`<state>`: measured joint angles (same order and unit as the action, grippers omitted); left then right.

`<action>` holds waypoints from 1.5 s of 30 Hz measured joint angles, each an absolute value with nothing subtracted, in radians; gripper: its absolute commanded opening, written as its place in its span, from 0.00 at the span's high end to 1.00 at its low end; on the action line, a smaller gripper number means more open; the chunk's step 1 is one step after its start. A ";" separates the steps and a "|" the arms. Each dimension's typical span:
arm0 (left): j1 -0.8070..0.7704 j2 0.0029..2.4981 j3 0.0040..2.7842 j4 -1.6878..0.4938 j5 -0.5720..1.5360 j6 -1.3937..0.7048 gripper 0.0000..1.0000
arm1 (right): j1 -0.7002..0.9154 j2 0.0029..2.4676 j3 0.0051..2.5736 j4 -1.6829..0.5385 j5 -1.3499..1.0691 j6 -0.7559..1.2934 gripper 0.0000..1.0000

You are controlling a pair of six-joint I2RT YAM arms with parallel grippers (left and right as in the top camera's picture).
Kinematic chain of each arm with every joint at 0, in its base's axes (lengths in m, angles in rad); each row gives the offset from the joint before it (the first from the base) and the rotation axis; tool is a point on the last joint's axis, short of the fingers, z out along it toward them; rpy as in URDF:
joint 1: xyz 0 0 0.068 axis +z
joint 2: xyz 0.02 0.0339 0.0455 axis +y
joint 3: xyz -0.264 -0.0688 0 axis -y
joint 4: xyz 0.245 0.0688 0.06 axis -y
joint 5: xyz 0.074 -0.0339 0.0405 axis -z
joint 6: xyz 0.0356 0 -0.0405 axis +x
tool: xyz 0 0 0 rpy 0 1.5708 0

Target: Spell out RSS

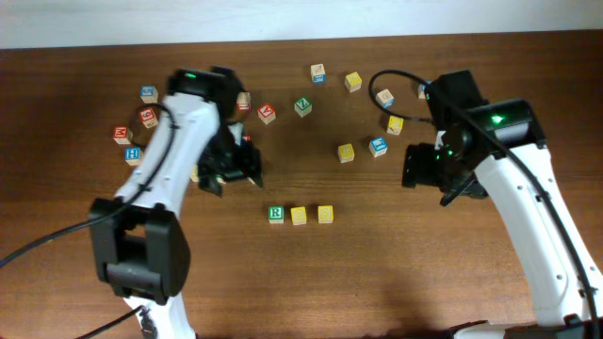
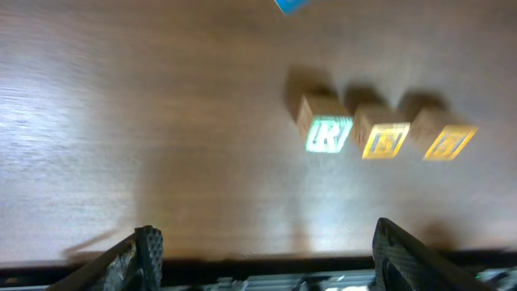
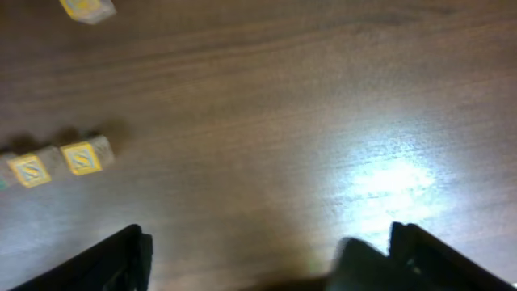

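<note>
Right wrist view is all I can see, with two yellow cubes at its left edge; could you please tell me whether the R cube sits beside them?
Observer: Yes. The overhead view shows the green R cube heading the row, then the middle yellow cube and the end yellow cube.
Operator: Thank you. Is the left claw holding anything?
Observer: No. Its wrist view shows the left claw open and empty, away from the row.
Operator: Are any spare cubes close by?
Observer: A blue cube lies beyond the row, apart from it.
</note>
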<state>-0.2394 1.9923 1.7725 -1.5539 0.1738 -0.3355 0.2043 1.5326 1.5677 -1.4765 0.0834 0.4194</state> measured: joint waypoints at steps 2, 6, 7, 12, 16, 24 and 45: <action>-0.316 1.992 1.718 -1.535 0.138 -0.321 0.24 | 0.204 1.535 1.546 -1.460 0.080 0.419 0.01; -0.351 1.990 1.693 -1.573 0.111 -0.331 0.26 | 0.204 1.534 1.546 -1.421 0.068 0.419 0.02; -0.338 1.982 1.688 -1.609 0.107 -0.333 0.26 | 0.204 1.535 1.546 -1.411 0.066 0.419 0.02; -0.305 1.625 1.661 -1.576 0.094 -0.345 0.07 | 0.204 1.535 1.546 -1.409 0.062 0.419 0.02; -0.305 1.603 1.360 -1.292 0.023 -0.434 0.68 | 0.204 1.535 1.528 -1.338 -0.010 0.416 0.36; -0.306 1.603 1.029 -0.783 -0.030 -0.469 1.00 | 0.208 1.549 1.115 -0.920 -0.223 0.463 0.96; -0.318 1.790 0.987 -0.597 0.208 -0.469 1.00 | 0.452 1.848 1.075 -0.625 -0.313 0.658 0.96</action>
<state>-0.3180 1.7901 0.9874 -0.5968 0.2077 -0.4694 0.4522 1.8484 1.0748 -0.6250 -0.3134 0.6582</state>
